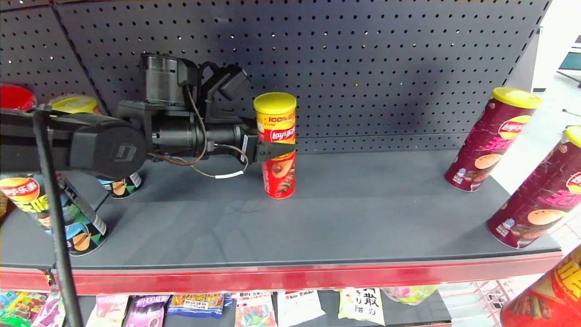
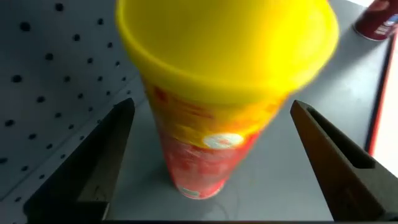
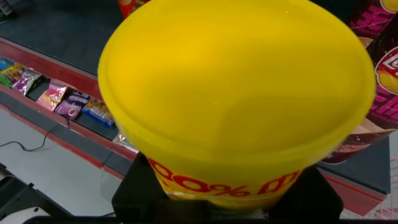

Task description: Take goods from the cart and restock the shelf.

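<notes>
Evidently a grasping step is about to start: the red can (image 1: 278, 181) stands upright toward the back edge of the shelf (image 1: 363, 213), the left pincer (image 1: 278, 150) spread wide around it; next it should close on the can without tipping it; the right pincer (image 3: 227, 202) grips a second can (image 3: 236, 93).

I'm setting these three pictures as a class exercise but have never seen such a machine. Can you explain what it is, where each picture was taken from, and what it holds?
It is a two-armed robot restocking a shelf. The wide picture comes from a camera on its head; the other two come from cameras on its wrists. On the shelf stand a red chip can, two maroon cans to its right and teal cans to its left. The left tool is open around the red chip can, a finger on each side with gaps, not gripping. The right tool holds another yellow-lidded can in the air.
</notes>
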Controlling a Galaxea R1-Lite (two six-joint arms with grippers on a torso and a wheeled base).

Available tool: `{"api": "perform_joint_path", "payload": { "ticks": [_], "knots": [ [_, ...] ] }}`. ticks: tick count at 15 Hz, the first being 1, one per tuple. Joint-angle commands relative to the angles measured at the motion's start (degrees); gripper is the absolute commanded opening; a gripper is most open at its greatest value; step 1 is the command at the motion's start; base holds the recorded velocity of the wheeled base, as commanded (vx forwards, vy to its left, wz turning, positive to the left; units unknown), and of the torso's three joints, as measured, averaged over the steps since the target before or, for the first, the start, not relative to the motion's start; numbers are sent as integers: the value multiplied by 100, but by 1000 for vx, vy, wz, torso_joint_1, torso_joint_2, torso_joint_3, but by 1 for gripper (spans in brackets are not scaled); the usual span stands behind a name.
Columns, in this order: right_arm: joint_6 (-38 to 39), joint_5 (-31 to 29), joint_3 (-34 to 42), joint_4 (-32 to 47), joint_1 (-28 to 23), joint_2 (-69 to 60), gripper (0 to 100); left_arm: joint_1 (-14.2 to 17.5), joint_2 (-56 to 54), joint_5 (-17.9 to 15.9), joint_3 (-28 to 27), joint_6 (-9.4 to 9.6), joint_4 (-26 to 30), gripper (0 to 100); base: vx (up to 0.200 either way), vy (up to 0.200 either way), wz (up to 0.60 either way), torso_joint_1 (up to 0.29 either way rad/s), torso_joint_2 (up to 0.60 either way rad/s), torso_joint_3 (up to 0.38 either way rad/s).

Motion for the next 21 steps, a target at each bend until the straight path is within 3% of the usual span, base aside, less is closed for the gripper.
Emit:
{"api": "perform_joint_path", "payload": {
  "ticks": [1, 6, 7, 11, 14, 17, 21],
  "knots": [
    [-2, 3, 0, 9, 2, 17, 0, -5, 172, 44, -218, -1, -3, 100, 0, 0, 0, 0, 0, 0],
    [-2, -6, -9, 0, -6, 34, 0, -208, 453, 70, -614, 7, 15, 100, 0, 0, 0, 0, 0, 0],
    [-2, -6, -9, 0, -6, 34, 0, -234, 462, 70, -614, 7, 15, 0, 0, 0, 0, 0, 0, 0],
    [-2, -6, -9, 0, -6, 43, 0, -260, 374, 52, -508, -1, 32, 0, 0, 0, 0, 0, 0, 0],
    [-2, -6, -27, 0, -6, 69, 0, -278, -74, -44, 186, -10, 32, 0, 0, 0, 0, 0, 0, 0],
    [-2, -6, -62, 0, -6, 78, 0, -269, -724, -484, 889, -28, 41, 0, 0, 0, 0, 0, 0, 0],
    [-2, 3, -106, 0, -6, 131, 0, -260, -962, -932, 1074, -45, 41, 0, 0, 0, 0, 0, 0, 0]
  ]
}}
